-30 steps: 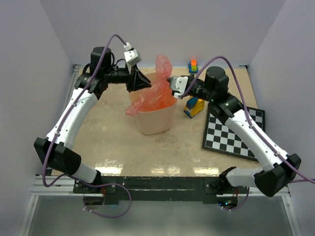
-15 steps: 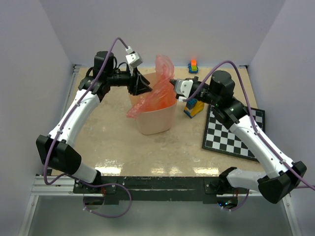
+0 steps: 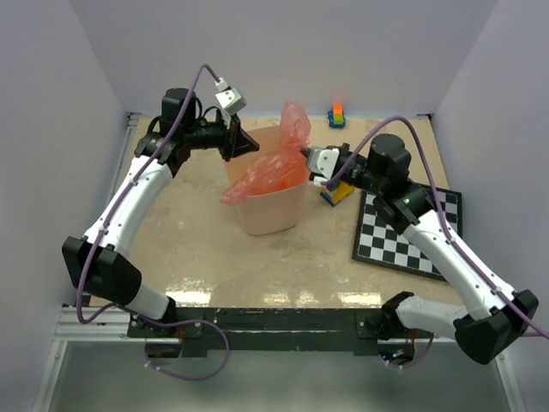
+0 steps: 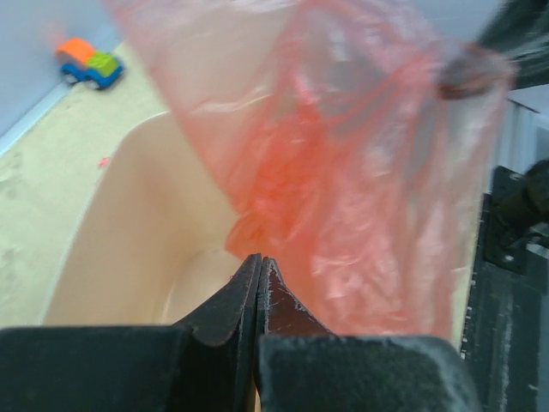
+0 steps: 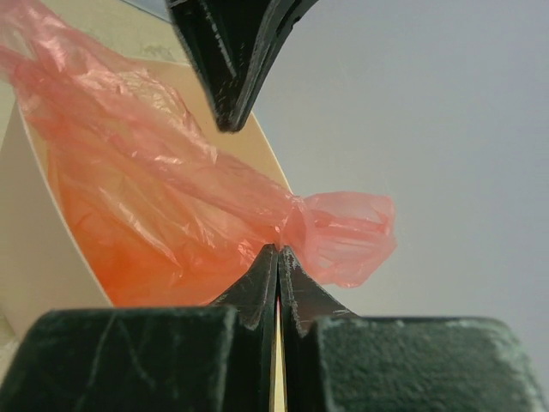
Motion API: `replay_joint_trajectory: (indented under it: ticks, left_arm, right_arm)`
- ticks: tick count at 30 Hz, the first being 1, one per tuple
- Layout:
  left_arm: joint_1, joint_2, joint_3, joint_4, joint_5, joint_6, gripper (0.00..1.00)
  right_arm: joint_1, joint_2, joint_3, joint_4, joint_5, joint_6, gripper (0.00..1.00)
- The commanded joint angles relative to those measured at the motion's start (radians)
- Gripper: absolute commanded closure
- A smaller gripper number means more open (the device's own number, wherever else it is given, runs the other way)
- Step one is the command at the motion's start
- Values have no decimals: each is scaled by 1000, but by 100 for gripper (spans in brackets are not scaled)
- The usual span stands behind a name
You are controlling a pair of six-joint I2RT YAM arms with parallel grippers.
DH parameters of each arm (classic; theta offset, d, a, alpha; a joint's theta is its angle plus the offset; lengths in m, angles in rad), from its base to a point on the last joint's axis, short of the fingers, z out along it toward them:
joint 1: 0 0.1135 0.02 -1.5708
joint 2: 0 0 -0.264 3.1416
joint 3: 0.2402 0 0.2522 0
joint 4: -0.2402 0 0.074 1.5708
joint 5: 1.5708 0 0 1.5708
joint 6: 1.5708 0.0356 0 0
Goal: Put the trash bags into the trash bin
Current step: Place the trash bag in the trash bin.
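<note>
thin translucent red plastic bag [image 3: 273, 172] is hanging half in the cream-beige plastic bin [image 3: 270, 215], spilling over its rim | right jaws are pinching its bunched neck | left jaws are sitting shut, catch unclear | risk: tugging may be tearing film or tipping bin

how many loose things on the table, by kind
red trash bag: 1
beige bin: 1
checkerboard: 1
block toys, back-wall toy and yellow-blue toy: 2
total: 5
</note>
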Motion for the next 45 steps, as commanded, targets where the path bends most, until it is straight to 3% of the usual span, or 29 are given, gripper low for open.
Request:
replay_joint_trajectory:
  ticks: [1, 5, 8, 10, 12, 14, 18, 25, 31, 36, 39, 45]
  left_arm:
    - [81, -78, -2, 47, -165, 28, 100]
    - [147, -101, -37, 53, -192, 25, 100]
    - [163, -101, -30, 50, 26, -8, 100]
    - [146, -101, -37, 85, 136, -80, 78]
    - [103, -88, -25, 49, 152, -62, 61]
    - [52, -66, 3, -12, 163, -19, 53]
    - [-30, -28, 53, -97, 172, 31, 49]
    - [-66, 9, 78, -109, 46, 83, 50]
    - [-67, 67, 144, -245, 150, 145, 61]
    - [-64, 104, 203, -351, 305, 165, 58]
    - [-66, 110, 210, -367, 316, 160, 59]
    - [-66, 122, 227, -396, 253, 202, 93]
  right_arm:
    - [3, -125, -55, -3, 36, -1, 100]
    - [3, -204, -141, -13, 39, -15, 100]
    - [3, -217, -161, -38, 37, -28, 100]
    - [3, -218, -164, -46, 38, -38, 100]
    - [3, -223, -171, -53, 39, -51, 100]
    - [3, -228, -175, -52, 36, -50, 100]
    - [3, -223, -172, -44, 33, -41, 100]
    - [3, -231, -168, -43, 36, -28, 100]
    - [3, -234, -177, -50, 37, -38, 100]
    - [3, -220, -181, -30, 39, -29, 100]
    - [3, -211, -177, -26, 36, -27, 100]
    - [3, -206, -175, -29, 33, -32, 100]
